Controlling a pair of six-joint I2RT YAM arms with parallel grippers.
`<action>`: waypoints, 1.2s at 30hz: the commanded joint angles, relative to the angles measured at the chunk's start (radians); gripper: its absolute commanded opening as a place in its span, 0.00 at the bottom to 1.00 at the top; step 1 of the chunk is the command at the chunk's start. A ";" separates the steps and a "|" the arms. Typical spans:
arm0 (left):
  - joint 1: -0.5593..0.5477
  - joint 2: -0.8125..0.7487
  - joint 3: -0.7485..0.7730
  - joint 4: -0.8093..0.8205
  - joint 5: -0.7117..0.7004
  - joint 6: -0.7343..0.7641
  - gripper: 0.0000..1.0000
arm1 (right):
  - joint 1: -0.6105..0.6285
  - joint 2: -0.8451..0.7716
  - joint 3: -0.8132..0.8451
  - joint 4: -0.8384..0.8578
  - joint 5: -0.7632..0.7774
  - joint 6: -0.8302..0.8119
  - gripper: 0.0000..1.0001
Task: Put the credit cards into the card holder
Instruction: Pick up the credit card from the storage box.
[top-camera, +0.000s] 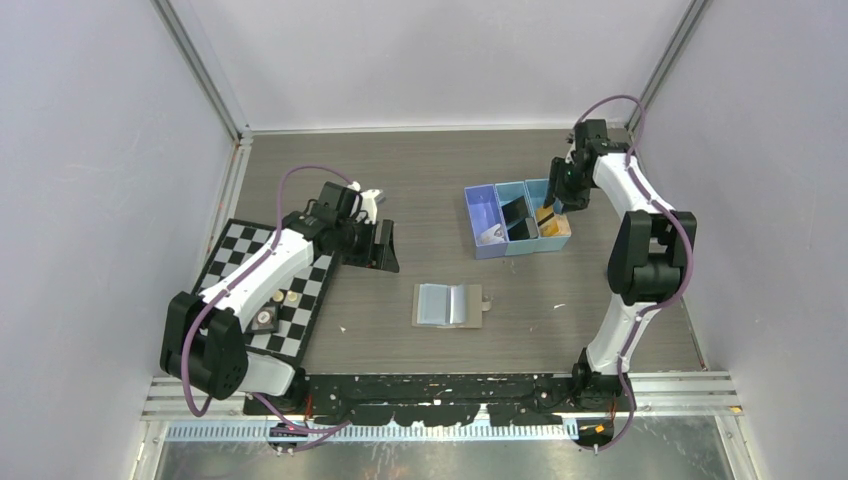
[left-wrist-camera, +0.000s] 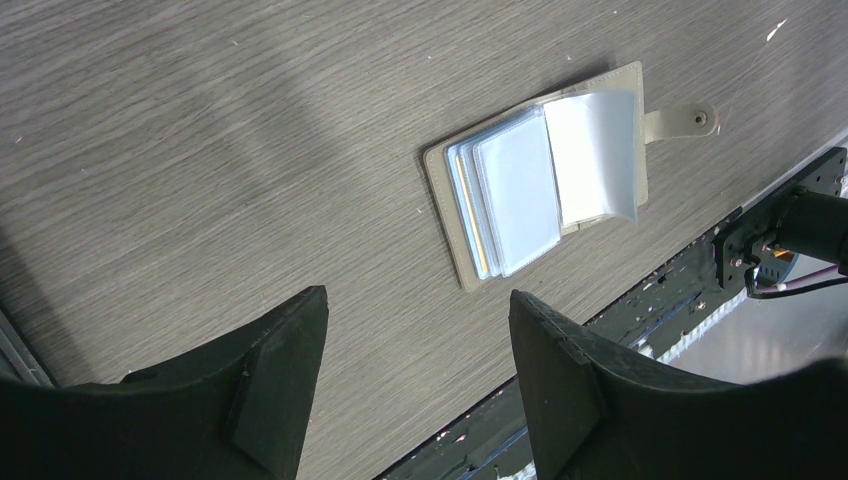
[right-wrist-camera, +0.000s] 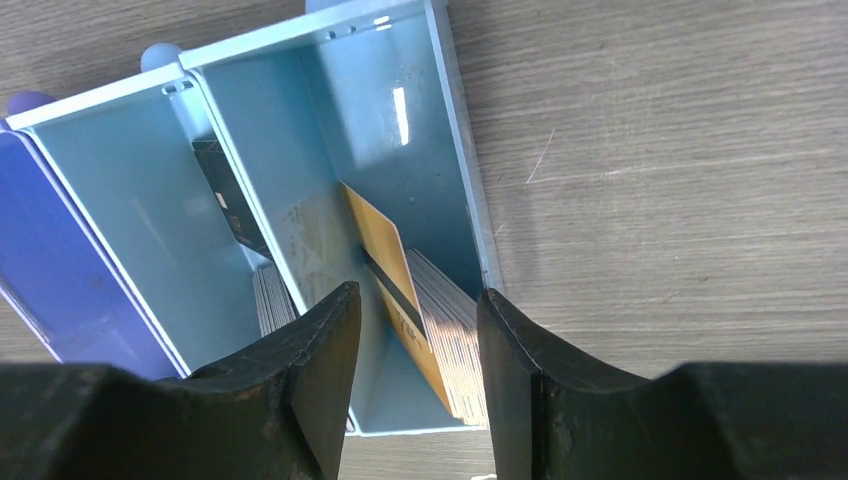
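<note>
Credit cards (right-wrist-camera: 385, 250) stand between right claw's (right-wrist-camera: 415, 295) spread jaws.

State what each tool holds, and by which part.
Left tool: nothing, open above the table. Right tool: nothing gripped yet; its fingers straddle the orange card in the blue tray, gaps showing.

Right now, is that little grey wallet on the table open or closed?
Open. The card holder lies spread flat, its clear pockets facing up and its snap tab sticking out unfastened at the side.
</note>
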 joint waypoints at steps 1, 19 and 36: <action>0.006 0.004 0.037 -0.002 0.021 0.020 0.69 | -0.002 0.020 0.087 0.003 -0.008 -0.062 0.51; 0.006 0.007 0.037 -0.003 0.024 0.020 0.69 | 0.014 0.094 0.126 0.001 -0.085 -0.090 0.28; 0.006 -0.009 0.038 0.004 0.061 0.028 0.68 | 0.064 -0.142 0.156 -0.016 -0.008 -0.052 0.01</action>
